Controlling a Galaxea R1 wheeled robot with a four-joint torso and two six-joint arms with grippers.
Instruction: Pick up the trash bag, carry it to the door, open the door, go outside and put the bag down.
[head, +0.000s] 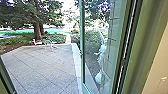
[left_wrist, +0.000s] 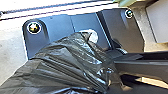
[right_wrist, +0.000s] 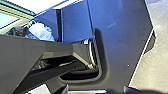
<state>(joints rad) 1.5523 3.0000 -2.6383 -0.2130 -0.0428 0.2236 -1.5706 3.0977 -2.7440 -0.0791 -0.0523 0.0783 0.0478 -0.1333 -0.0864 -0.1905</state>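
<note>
One dark trash bag (left_wrist: 62, 65) bunches, wrinkled, by the robot's base (left_wrist: 58, 27); I can't tell whether either gripper's jaws are spread or pinching. Beyond the open glass door (head: 82, 42), paving (head: 45, 67) stretches toward a far tree (head: 37, 30).

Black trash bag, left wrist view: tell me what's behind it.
Beyond the trash bag lies the robot's own dark plate, and something white peeks out at the bag's edge. Whatever else is behind the bag is covered and can't be seen.
</note>
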